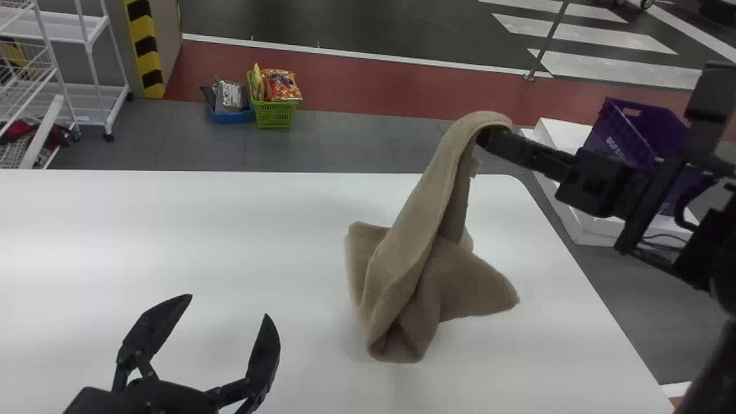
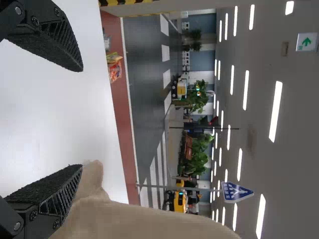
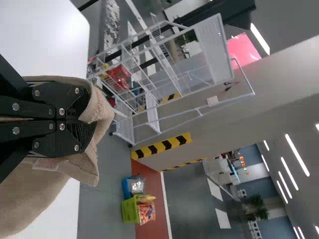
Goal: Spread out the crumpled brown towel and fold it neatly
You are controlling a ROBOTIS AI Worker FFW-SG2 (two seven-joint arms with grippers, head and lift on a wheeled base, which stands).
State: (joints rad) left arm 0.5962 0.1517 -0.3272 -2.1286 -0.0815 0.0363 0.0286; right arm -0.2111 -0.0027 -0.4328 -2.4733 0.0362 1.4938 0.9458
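The brown towel (image 1: pixel 414 259) is bunched on the white table (image 1: pixel 144 230), with one part pulled up high toward the back right. At that raised part my right gripper (image 1: pixel 489 135) is shut on the towel's edge. In the right wrist view, cloth of the towel (image 3: pixel 30 199) wraps around the closed right gripper (image 3: pixel 84 119). My left gripper (image 1: pixel 215 310) stands wide open over the table, left of the towel, holding nothing. The left wrist view shows the left gripper (image 2: pixel 77 117) with its fingers spread and the towel (image 2: pixel 149 221) beyond one of them.
Beyond the table's back edge, a green basket (image 1: pixel 276 114) and a blue basket (image 1: pixel 230 115) with packages stand on the floor. White wire racks (image 1: pixel 86 69) are at the back left. A purple crate (image 1: pixel 627 129) sits on a white platform right of the table.
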